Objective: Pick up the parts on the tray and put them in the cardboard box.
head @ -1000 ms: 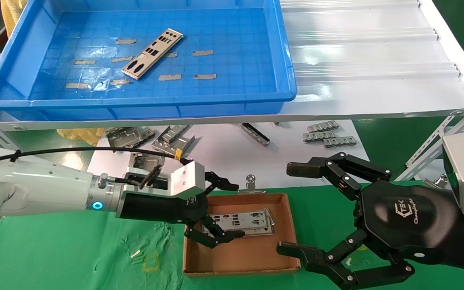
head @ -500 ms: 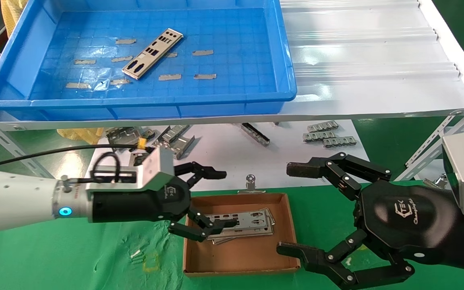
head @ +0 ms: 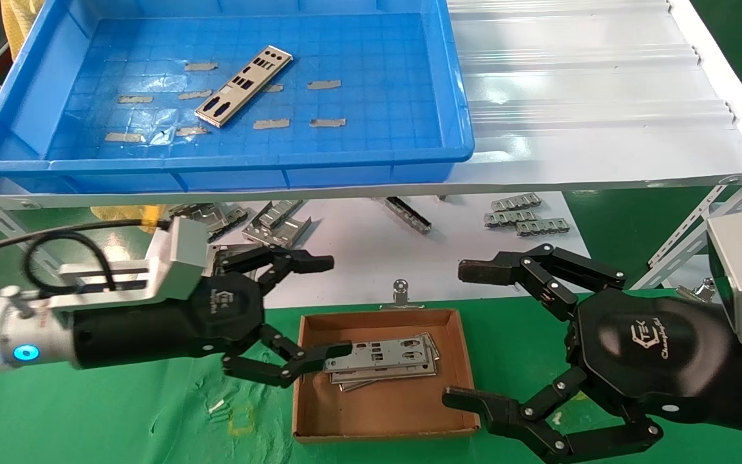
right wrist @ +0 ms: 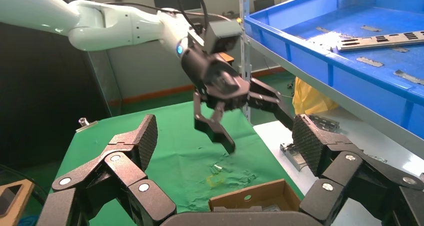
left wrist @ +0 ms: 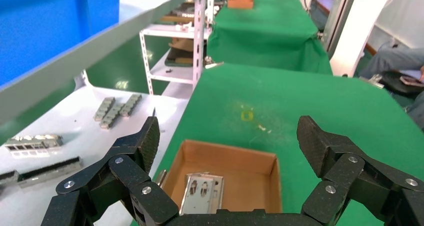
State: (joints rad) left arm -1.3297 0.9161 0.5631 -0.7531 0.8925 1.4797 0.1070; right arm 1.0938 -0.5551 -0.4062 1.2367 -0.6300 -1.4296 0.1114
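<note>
The left gripper (head: pixel 319 306), at centre-left of the head view, stands with its black linkage fingers spread wide and holds nothing; its lower fingertip (head: pixel 335 350) reaches over the left wall of the cardboard box (head: pixel 384 406), close to the end of the plates there, though contact cannot be told. The box is a shallow brown tray with low walls, set on green cloth at lower centre, and inside it lie stacked parts (head: pixel 387 357), thin flat silver plates punched with small rectangular holes. One more part (head: pixel 244 85) lies diagonally on the grid-patterned floor of the tray (head: pixel 467 129), a bright-blue plastic bin with a raised rim and scraps of tape, in the upper left. The right gripper (head: pixel 467 335) hangs at lower right, just beside the box, fingers also wide apart and empty. Bent grey brackets (head: pixel 277 222) and small slotted strips (head: pixel 525 216) lie on the white surface in the middle band.
</note>
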